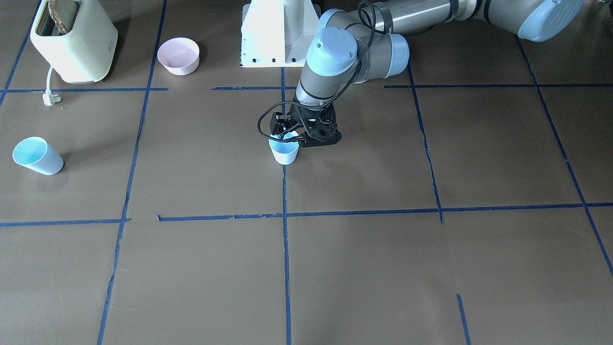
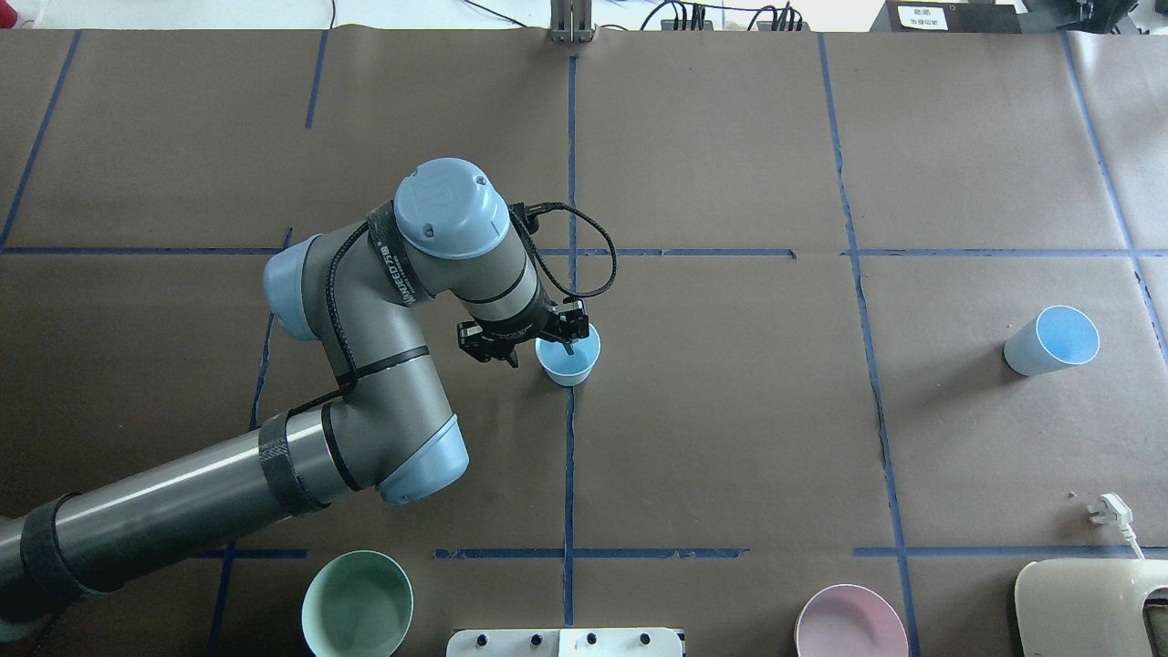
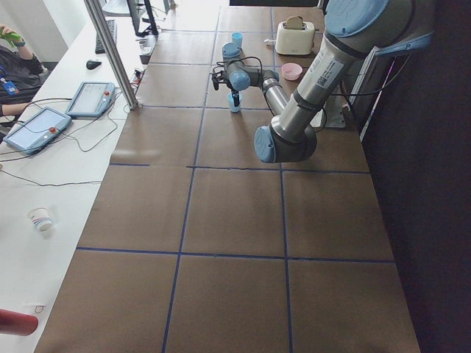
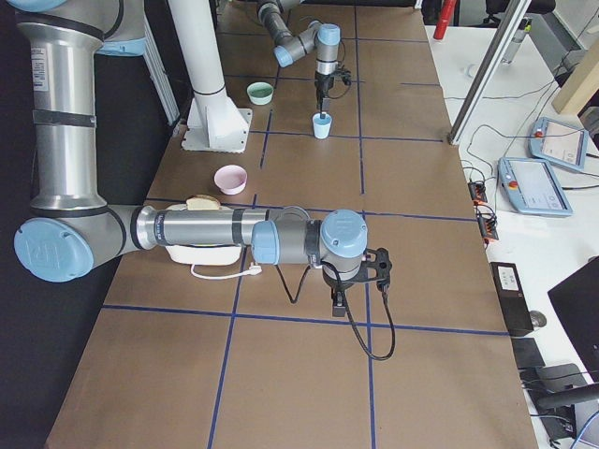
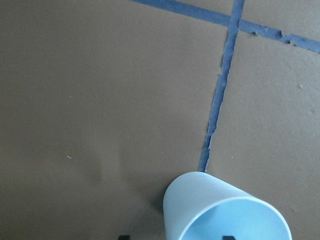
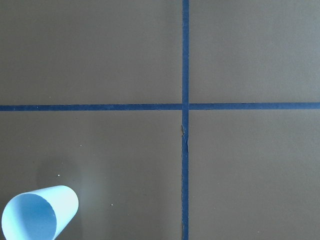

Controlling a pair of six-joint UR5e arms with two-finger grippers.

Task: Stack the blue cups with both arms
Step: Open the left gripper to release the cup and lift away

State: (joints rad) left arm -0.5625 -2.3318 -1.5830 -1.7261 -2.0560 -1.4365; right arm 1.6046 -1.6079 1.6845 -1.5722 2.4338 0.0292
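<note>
left arm is down at the middle of the surface [image 1: 383, 268], its tool [image 2: 544, 349] low over cup 1 [image 1: 284, 152]. that cup stands upright, mouth up, right on the centre blue tape line. the wrist view shows 2 dark fingertips at the bottom edge: 1 inside the cup's mouth, the other outside its wall with a gap. so the tool is spread apart, straddling the rim, not clamped on it.

cup 2 [image 1: 37, 155] sits well apart, far out on the robot's right side of the surface, nothing touching it. the right wrist view catches it in the lower corner, beside a tape crossing.

the right arm reaches out low on its own side, tool [image 4: 339, 301] pointing down close above the surface. it shows only from the side camera, and it is spread apart.

a pink bowl [image 1: 178, 55] and a toaster [image 1: 74, 40] sit near the robot's base on the right side, a green bowl [image 2: 357, 604] on the left.
</note>
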